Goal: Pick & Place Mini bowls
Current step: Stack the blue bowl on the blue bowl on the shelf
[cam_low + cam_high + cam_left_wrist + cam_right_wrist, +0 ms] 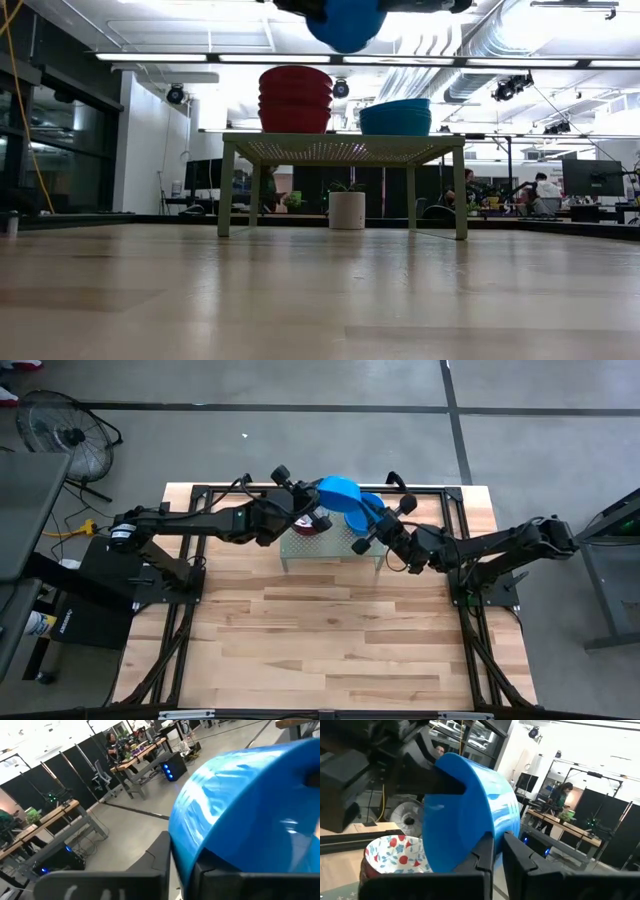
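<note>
From above, my left gripper [318, 512] and right gripper [362, 538] both meet at one blue bowl [338, 493], lifted above the green stand [330, 547] at the table's twelve o'clock edge.

The low view shows that bowl [346, 25] hanging high over a stack of red-sided bowls [296, 99] and a blue stack [395, 117] on the stand [345, 150].

Left wrist: my fingers pinch the blue rim [240, 810].

Right wrist: my fingers clamp the opposite rim [470, 815]; a floral bowl [395, 854] sits below.

I judge it light, stiff, glossy and slippery; take it by the rim. No writing is readable.
</note>
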Tool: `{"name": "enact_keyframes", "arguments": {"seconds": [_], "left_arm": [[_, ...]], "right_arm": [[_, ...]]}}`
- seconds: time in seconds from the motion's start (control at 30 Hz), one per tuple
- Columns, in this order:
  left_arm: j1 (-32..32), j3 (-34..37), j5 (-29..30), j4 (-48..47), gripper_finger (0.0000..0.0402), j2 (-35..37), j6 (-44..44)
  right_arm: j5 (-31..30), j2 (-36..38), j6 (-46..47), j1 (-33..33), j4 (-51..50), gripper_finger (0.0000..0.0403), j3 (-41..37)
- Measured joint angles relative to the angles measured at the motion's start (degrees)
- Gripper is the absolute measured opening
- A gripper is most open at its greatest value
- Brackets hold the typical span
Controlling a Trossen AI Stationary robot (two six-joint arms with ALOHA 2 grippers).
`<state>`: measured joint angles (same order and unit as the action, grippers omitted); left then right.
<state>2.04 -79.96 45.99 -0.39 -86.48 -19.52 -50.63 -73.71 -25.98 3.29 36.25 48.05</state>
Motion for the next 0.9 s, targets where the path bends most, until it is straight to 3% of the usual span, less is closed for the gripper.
{"name": "enact_keyframes", "arguments": {"seconds": [0.17, 0.53, 0.9], "left_arm": [[-0.2, 0.0, -1.2, -0.3, 0.0064, 0.1, -3.4], [-0.5, 0.0, -11.5, -2.9, 0.0214, -0.3, -7.7], [-1.2, -4.2, -12.2, -4.2, 0.0233, -0.1, -12.4]], "right_arm": [[1.1, 0.1, 0.1, -0.1, -0.6, 0.0003, 0.0], [3.3, 0.8, 0.3, -0.1, -6.0, 0.0002, -0.2], [2.0, 1.7, 0.3, -0.3, -7.3, 0.0002, 0.0]]}}
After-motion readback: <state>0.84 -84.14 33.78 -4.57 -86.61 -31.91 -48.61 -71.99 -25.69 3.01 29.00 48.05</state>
